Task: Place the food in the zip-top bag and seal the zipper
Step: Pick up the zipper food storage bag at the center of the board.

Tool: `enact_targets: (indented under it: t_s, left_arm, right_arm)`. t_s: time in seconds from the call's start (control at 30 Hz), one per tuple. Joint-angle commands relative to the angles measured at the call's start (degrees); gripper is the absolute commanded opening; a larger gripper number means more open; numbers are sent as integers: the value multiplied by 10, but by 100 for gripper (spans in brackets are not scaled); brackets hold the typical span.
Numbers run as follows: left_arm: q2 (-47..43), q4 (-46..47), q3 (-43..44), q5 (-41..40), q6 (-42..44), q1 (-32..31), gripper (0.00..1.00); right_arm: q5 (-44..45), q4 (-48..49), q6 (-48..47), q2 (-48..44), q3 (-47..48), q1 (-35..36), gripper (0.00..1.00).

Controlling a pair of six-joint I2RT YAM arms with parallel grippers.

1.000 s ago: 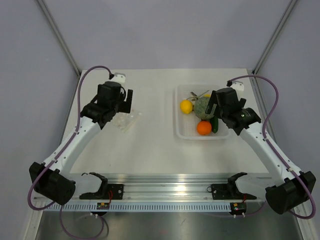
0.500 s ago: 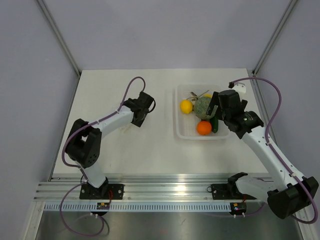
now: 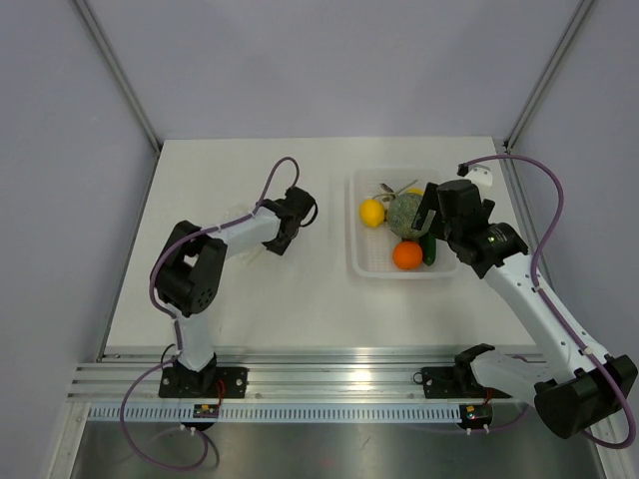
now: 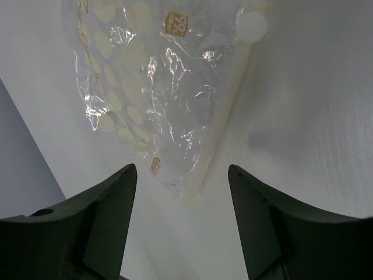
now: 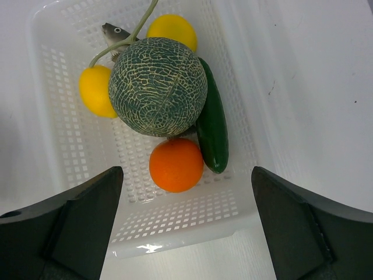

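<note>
The yellow lemon (image 3: pixel 372 212) lies at the left of a white perforated tray (image 3: pixel 384 269); it also shows in the right wrist view (image 5: pixel 96 90). My right gripper (image 3: pixel 429 222) hovers open and empty over the tray's right side, by the melon; in its own view the right gripper (image 5: pixel 186 172) holds nothing. The clear crinkly zip-top bag (image 4: pixel 157 87) lies flat on the table just ahead of my open, empty left gripper (image 4: pixel 182 175). A whitish strip, seemingly the zipper (image 4: pixel 218 128), runs along the bag's right edge. From above, my left forearm covers much of the bag.
The tray also holds a grey-green melon (image 5: pixel 157 86), a dark green cucumber (image 5: pixel 212 137), a second yellow fruit (image 5: pixel 172 30) and a small grey fish shape (image 5: pixel 113 29). The tray's rim (image 5: pixel 175 230) lies below my right fingers. Grey walls enclose the table.
The left arm has folded in and its gripper has moved right, over the bag's near-right corner. The right arm and the fruit have stayed put.
</note>
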Motion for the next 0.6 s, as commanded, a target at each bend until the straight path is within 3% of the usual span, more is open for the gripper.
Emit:
enact_targets:
  t_s: [0.0,0.57]
  left_arm:
    - [17,11,28,-38,4,1,65]
    - [57,34,40,-58,4,3,56]
  right_arm:
    - [-9,22,8,-5,7,-2,100]
    - [-8,16,11,-12,2,-2,100]
